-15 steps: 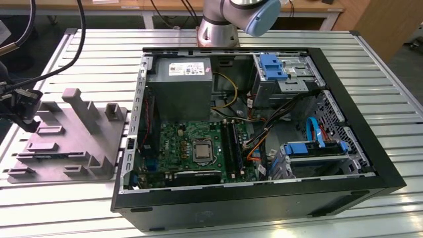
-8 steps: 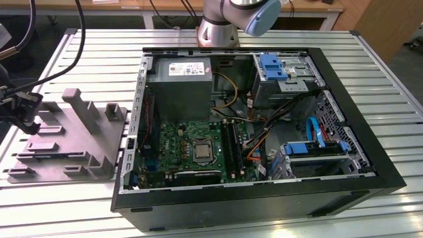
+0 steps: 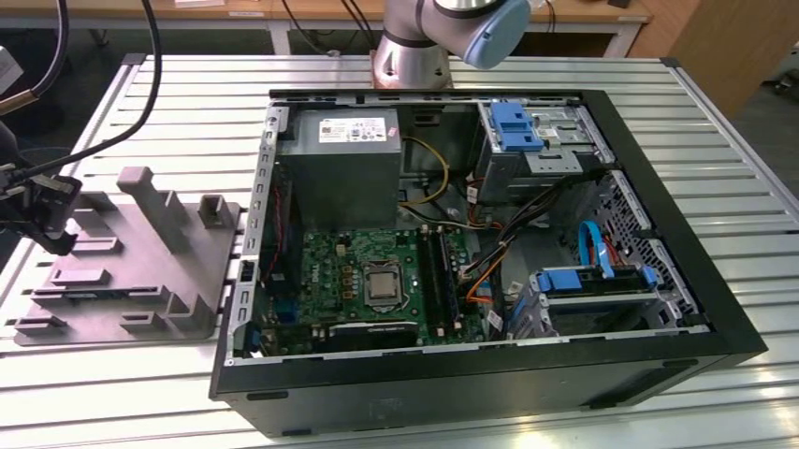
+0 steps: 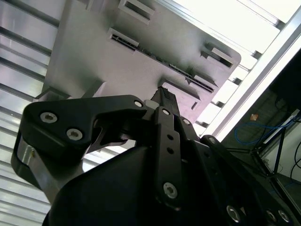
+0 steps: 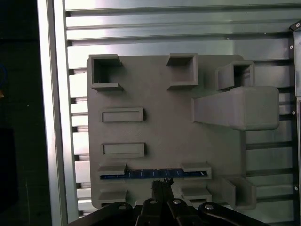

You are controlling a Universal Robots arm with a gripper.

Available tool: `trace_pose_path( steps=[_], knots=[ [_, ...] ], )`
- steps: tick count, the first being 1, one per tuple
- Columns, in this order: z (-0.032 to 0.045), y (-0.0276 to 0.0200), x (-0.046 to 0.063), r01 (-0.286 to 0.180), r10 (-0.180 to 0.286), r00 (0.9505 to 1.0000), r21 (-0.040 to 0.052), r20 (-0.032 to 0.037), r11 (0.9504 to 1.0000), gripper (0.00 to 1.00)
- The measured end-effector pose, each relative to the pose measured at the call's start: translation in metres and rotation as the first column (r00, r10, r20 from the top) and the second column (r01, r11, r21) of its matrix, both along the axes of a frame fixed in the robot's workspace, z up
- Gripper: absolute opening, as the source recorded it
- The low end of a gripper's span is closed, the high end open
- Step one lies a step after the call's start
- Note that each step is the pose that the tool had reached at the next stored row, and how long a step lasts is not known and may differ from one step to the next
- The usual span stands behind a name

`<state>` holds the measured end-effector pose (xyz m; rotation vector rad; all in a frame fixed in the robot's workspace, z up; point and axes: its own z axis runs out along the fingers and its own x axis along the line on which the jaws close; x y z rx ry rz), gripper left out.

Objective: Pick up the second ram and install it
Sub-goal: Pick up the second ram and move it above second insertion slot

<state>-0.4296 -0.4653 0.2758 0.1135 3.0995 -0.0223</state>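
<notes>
Second ram (image 5: 155,174) lies on edge in a slot of the grey fixture tray (image 5: 164,117), its blue-green board showing between two raised holders near the tray's edge. Just beside its middle hangs the gripper (image 5: 162,184), fingers drawn together with nothing between them. In the exterior view the gripper (image 3: 58,245) hangs over the tray (image 3: 138,281) on the slatted table (image 3: 374,75), at the exterior view's left of the open computer case (image 3: 500,374).

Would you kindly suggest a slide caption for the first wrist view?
Tool close by the second ram, a blue strip lying in a slot of the grey fixture.
</notes>
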Motion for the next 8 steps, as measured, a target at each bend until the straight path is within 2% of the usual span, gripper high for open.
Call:
trace_pose_path(
  steps=[8],
  knots=[
    [-0.0002, 0.0000, 0.0000, -0.001, 0.001, 1.0000, 0.0000, 0.0001, 1.0000, 0.10]
  ],
)
